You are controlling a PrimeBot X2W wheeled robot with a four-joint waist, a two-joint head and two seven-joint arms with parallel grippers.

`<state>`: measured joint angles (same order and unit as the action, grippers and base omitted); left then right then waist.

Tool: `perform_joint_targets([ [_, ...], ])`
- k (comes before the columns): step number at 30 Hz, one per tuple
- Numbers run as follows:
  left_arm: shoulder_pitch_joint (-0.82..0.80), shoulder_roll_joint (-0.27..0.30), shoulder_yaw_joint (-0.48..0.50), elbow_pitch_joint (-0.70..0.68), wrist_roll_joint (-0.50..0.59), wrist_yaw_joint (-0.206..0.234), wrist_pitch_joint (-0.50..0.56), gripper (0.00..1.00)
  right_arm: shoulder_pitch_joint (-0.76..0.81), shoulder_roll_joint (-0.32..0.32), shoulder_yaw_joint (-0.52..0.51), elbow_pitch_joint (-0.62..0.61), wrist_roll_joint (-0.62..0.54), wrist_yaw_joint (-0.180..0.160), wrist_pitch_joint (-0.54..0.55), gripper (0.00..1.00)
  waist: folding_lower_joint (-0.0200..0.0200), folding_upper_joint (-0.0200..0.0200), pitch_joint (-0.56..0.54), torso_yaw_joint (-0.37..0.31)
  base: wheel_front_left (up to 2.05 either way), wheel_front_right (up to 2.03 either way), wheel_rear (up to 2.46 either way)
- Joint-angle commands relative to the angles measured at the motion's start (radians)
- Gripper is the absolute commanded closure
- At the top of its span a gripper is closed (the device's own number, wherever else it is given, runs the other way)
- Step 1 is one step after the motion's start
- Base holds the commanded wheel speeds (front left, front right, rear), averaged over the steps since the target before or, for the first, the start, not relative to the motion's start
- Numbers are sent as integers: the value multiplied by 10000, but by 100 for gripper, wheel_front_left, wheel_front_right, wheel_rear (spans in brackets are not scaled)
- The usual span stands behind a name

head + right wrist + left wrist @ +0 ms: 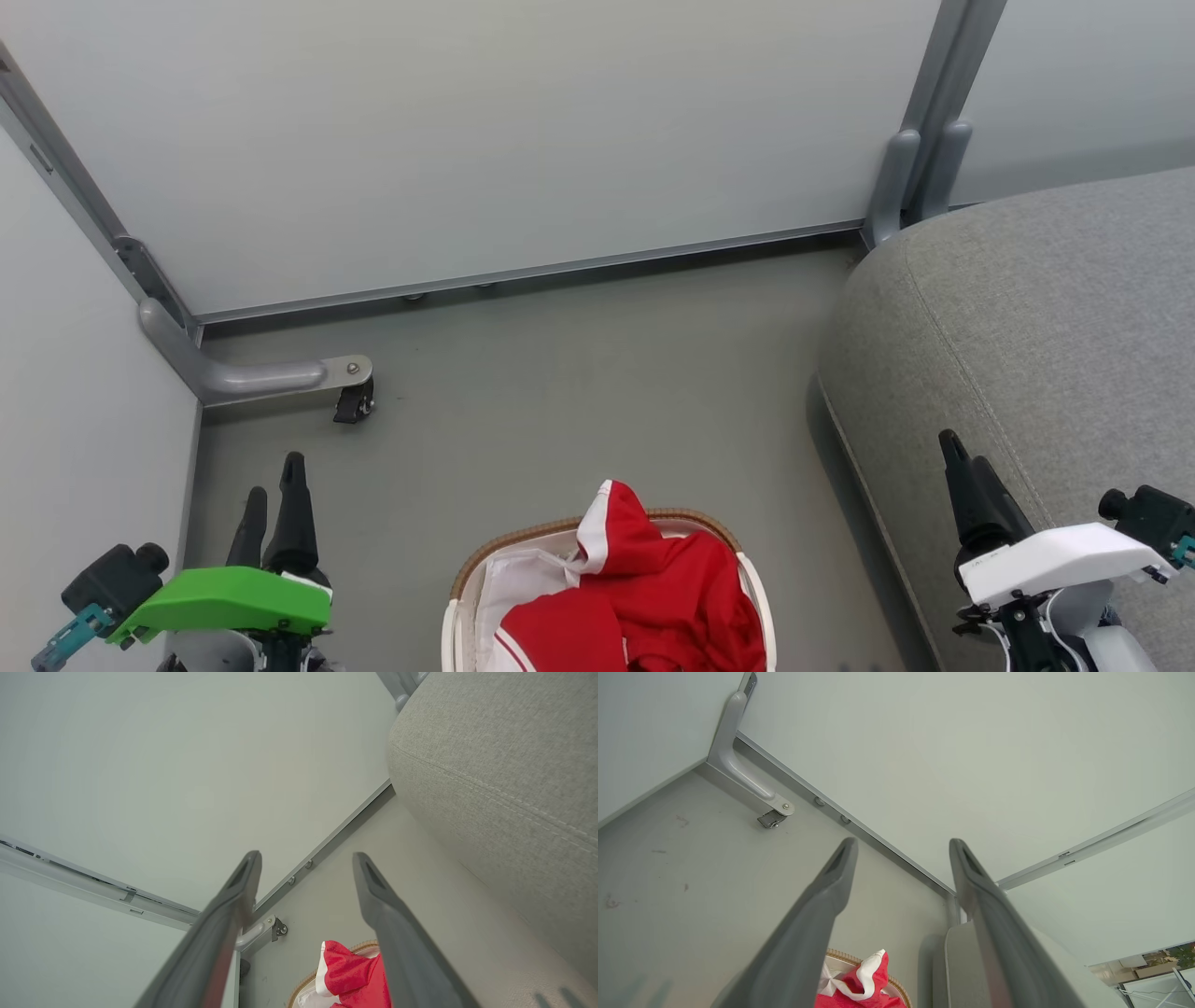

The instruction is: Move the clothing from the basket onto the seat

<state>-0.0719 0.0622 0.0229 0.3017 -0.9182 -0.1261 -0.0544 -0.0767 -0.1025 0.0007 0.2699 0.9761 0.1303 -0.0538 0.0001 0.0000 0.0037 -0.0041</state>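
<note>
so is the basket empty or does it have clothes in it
Not empty: red clothing is heaped in the basket, one fold rising above its rim, with the white liner showing beside it.

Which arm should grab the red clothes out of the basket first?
Probably the right. Both are open and empty, but the right gripper hangs by the seat, and the red clothes are heaped on the right side of the basket, nearer it than the left gripper.

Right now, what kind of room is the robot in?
Probably a test space set up like a living room: a grey sofa seat, a laundry basket of red clothing, and plain partition panels on wheeled feet.
</note>
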Motion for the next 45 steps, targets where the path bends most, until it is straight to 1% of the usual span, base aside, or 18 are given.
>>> perform_joint_targets([
  [1,-101,147,-69,-64,439,-28,-113,0,-236,-115,43,-124,-427,2,-119,0,0,0,-1,-5,0,0,0],
  [13,-10,244,-313,217,2154,-34,-500,0,-234,-215,191,14,-2092,3,-502,0,-1,0,-11,-10,0,0,0],
  [23,26,241,-419,153,3430,-23,-783,0,-260,-222,312,43,-3368,4,-787,0,-1,0,-14,-22,0,0,0],
  [31,27,234,-540,183,4347,-15,-996,0,-282,-232,360,-28,-4328,4,-1010,0,-1,0,-2,-44,0,0,0],
  [45,223,218,-742,232,5733,26,-1335,0,-59,-33,217,-36,-5902,5,-1343,0,-1,0,-21,-14,0,0,0],
])
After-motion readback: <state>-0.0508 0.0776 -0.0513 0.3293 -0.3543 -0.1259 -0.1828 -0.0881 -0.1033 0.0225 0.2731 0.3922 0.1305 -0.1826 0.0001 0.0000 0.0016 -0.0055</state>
